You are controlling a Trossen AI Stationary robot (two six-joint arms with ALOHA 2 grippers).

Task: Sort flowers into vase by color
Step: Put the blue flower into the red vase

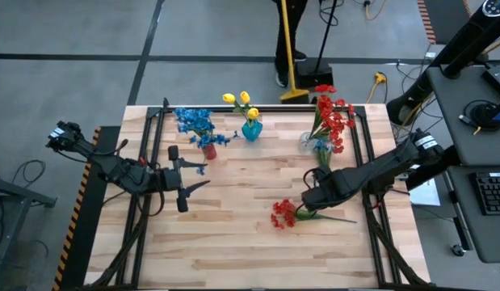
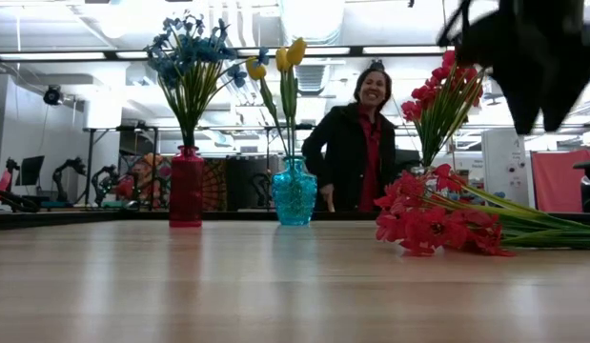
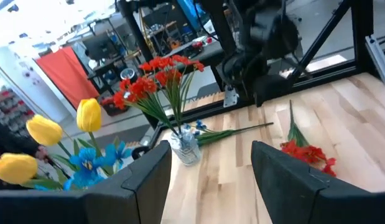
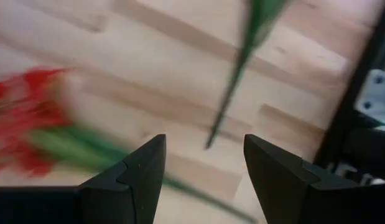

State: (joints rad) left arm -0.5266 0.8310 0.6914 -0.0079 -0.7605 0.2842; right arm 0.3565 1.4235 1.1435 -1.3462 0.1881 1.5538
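On table, red spray (image 1: pixel 285 213) lengthwise, blooms leftward

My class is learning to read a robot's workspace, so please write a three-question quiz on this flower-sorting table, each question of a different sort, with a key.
1. True or false: the yellow flowers stand in the red vase.
2. Which colour is the loose spray lying flat on the table? A red, B blue, C yellow.
3. Fill in: the right gripper hovers with open jaws above the loose spray's ____.

Key
1. False: they stand in the blue vase; the red vase holds the blue flowers.
2. A.
3. Stems. The left gripper, also open, waits by the red vase, holding nothing.
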